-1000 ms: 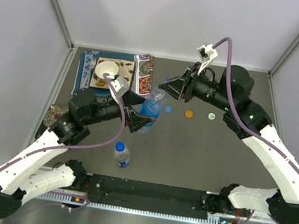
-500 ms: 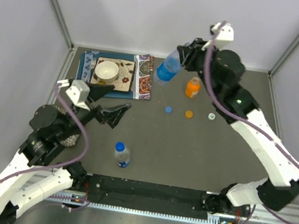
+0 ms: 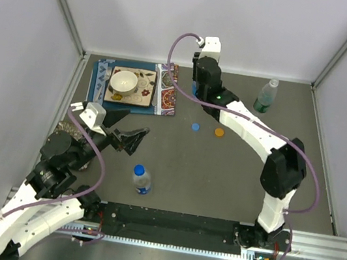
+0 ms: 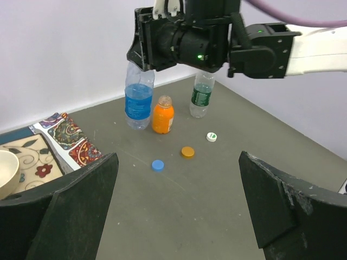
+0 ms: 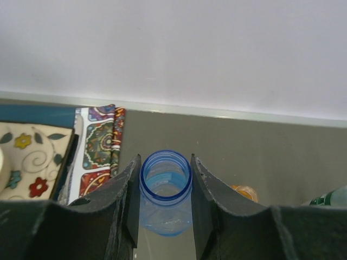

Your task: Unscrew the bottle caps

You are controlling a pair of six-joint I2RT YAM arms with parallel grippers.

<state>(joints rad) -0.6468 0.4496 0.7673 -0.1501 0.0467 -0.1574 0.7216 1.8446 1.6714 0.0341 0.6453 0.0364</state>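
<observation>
The right fingers (image 5: 122, 216) hold the open clear blue-label plastic bottle (image 4: 139, 103) by its neck at the back of the table (image 3: 232, 179), the left fingers (image 4: 59, 216) gape empty, and a crooked drop could knock over the short orange bottle (image 4: 163, 116) beside it.

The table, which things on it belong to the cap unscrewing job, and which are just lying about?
Job: held blue-label bottle, orange bottle, green bottle, capped bottle, blue cap, orange cap, white cap.
Lying about: bowl, patterned mat.
</observation>
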